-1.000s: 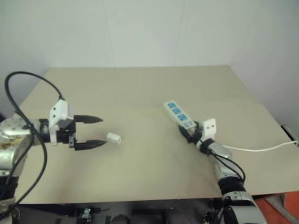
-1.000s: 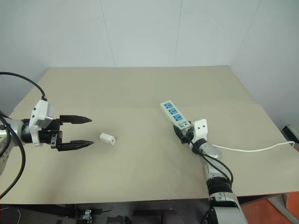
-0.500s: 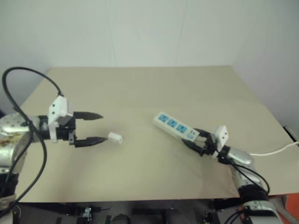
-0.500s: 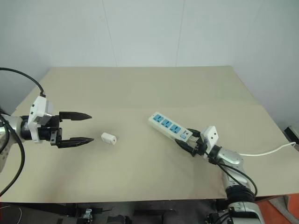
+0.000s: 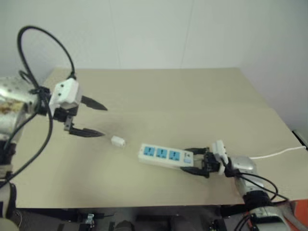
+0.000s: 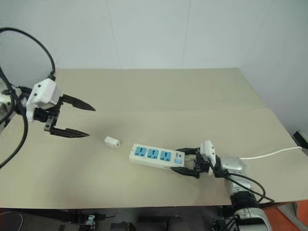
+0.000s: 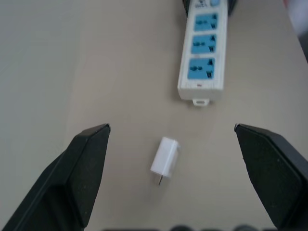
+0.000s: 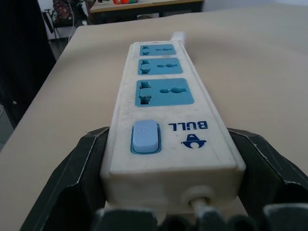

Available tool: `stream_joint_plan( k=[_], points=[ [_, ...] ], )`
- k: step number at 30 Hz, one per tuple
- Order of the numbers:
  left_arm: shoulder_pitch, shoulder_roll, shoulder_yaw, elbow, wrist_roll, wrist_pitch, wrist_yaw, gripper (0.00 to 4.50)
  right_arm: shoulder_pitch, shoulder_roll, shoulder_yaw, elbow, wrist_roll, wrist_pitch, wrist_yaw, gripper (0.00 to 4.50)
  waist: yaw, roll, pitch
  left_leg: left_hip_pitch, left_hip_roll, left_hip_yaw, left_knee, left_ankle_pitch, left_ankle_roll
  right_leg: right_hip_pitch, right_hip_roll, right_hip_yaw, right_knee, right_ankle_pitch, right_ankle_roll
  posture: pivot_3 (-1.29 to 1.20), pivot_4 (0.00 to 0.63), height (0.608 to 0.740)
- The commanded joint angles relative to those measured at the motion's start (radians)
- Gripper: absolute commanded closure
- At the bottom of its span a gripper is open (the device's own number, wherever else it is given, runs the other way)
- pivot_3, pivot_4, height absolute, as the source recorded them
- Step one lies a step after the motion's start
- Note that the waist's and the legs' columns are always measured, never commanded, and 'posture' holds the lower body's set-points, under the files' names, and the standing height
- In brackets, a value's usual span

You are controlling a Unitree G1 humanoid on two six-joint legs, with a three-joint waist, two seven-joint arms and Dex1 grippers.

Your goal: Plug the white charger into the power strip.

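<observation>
1 strip, 1 charger, 2 grippers on 1 tan table [image 6: 159, 91].

R gripper [image 6: 188, 163], near-right, clamped on the cord end of the power strip [image 6: 156, 156]; strip lies flat near centre, 3 blue sockets + 1 switch face up, thin white cord [image 6: 269, 155] trailing off to the right. White charger [image 6: 112, 142] lies loose on its side just left of the strip's free end, not touching it. L gripper [image 6: 82, 120] hangs above the table far-left of the charger, fingers spread wide, holding nothing.
</observation>
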Motion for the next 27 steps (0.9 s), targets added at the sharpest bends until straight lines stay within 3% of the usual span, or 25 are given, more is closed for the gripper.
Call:
stream_joint_plan(
  k=[1, 6, 9, 13, 18, 27],
  points=[
    [-0.162, 0.029, -0.196, 0.08, -0.039, -0.094, -0.007, 0.0, -0.053, 0.014, 0.005, 0.067, -0.015, -0.075, 0.05, 1.11, 0.004, 0.0, 0.0, 0.0, 0.0, 0.0, 0.0, 0.0, 0.0, 0.0, 0.0, 0.0, -0.001, 0.0, 0.0, 0.0, 0.15, 0.74],
    [-0.339, 0.014, -0.524, 0.144, -0.093, -0.174, -0.007, 0.0, -0.086, 0.02, 0.017, 0.159, -0.042, -0.108, 0.083, 1.11, 0.006, 0.0, 0.001, -0.001, 0.0, -0.001, 0.001, 0.0, 0.0, 0.0, 0.0, 0.0, 0.0, 0.0, 0.0, 0.0, 0.15, 0.74],
    [-0.405, -0.036, -0.682, 0.205, -0.037, -0.242, -0.007, 0.0, -0.088, 0.025, 0.022, 0.18, -0.052, -0.12, 0.088, 1.11, 0.007, 0.0, 0.001, 0.0, 0.0, -0.001, 0.001, 0.0, 0.0, 0.001, 0.0, 0.0, 0.001, 0.0, 0.0, 0.0, 0.15, 0.74],
    [-0.442, -0.164, -0.752, 0.358, 0.069, -0.319, -0.007, 0.0, -0.099, 0.029, 0.029, 0.209, -0.074, -0.13, 0.071, 1.11, 0.006, 0.0, 0.001, 0.001, 0.0, -0.001, 0.003, 0.0, 0.0, 0.001, 0.0, 0.0, 0.001, 0.0, 0.0, 0.0, 0.15, 0.74],
    [-0.489, -0.293, -0.783, 0.503, 0.095, -0.334, -0.007, 0.0, -0.105, 0.035, 0.032, 0.241, -0.1, -0.149, 0.047, 1.11, 0.004, 0.0, 0.001, 0.001, 0.0, -0.001, 0.003, 0.0, 0.0, 0.001, 0.001, 0.0, 0.001, 0.0, 0.0, 0.0, 0.15, 0.74],
    [-0.525, -0.43, -0.877, 0.689, 0.253, -0.441, -0.007, 0.0, -0.104, 0.039, 0.034, 0.268, -0.132, -0.173, -0.007, 1.11, 0.002, -0.001, 0.0, 0.002, 0.0, -0.002, 0.003, 0.0, 0.0, 0.003, 0.002, 0.001, 0.002, 0.0, 0.0, 0.0, 0.15, 0.74]
  ],
)
